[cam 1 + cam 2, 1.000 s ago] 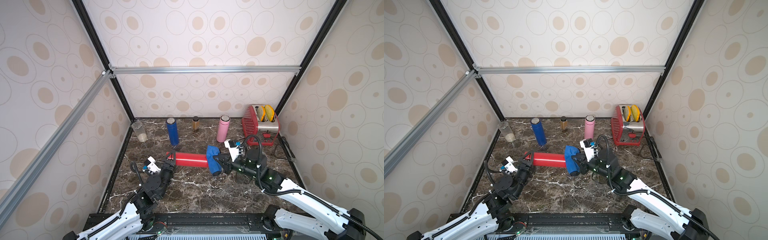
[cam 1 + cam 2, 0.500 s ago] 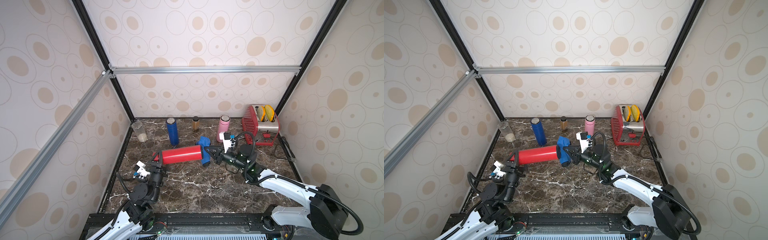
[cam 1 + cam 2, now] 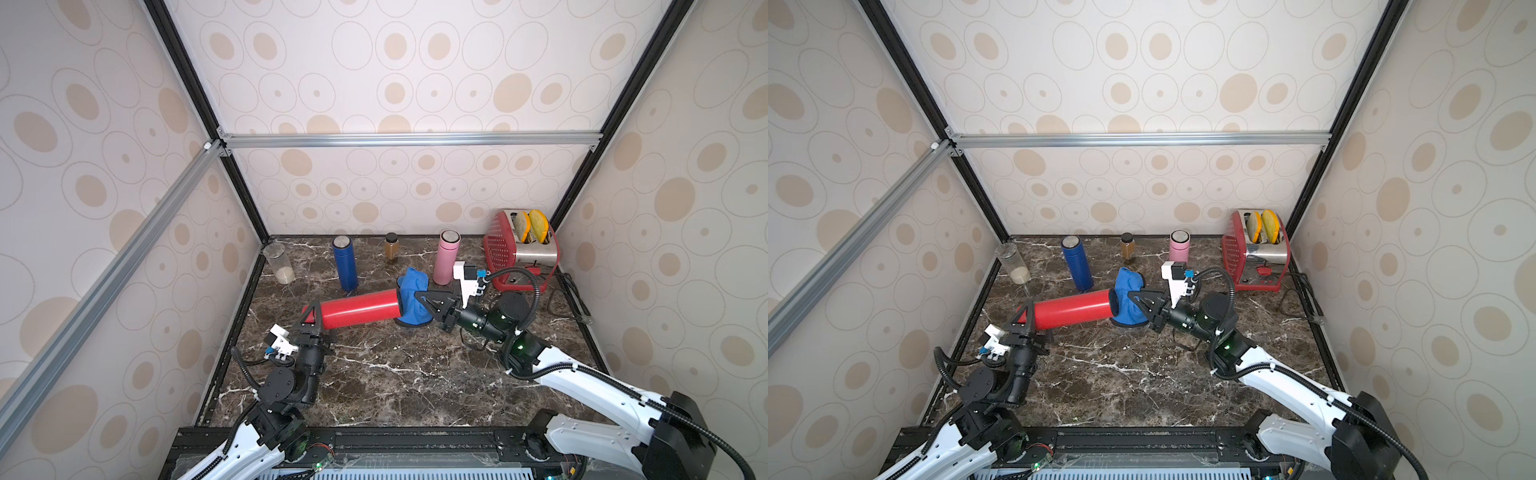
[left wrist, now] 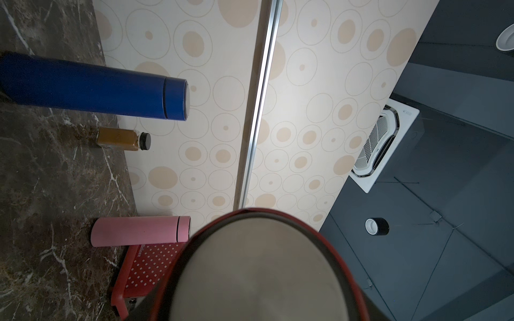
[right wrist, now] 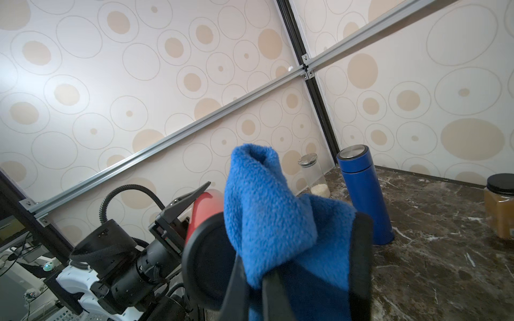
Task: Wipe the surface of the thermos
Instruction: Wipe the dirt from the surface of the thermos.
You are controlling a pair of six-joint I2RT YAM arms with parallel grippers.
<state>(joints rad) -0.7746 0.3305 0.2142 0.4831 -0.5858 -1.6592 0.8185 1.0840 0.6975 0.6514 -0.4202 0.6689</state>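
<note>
The red thermos is held almost level above the marble table. My left gripper is shut on its left end, and that end's grey face fills the left wrist view as the thermos. A blue cloth is draped over the thermos's right end. My right gripper is shut on the cloth. In the right wrist view the cloth is pinched in the right gripper against the thermos's black end.
Along the back stand a glass jar, a blue thermos, a small brown spice jar and a pink thermos. A red toaster sits at the back right, its cable trailing by the right wall.
The red thermos has shifted left and its right end has risen. The left arm drew back towards the front left. The right gripper and cloth followed the thermos's end up and back.
</note>
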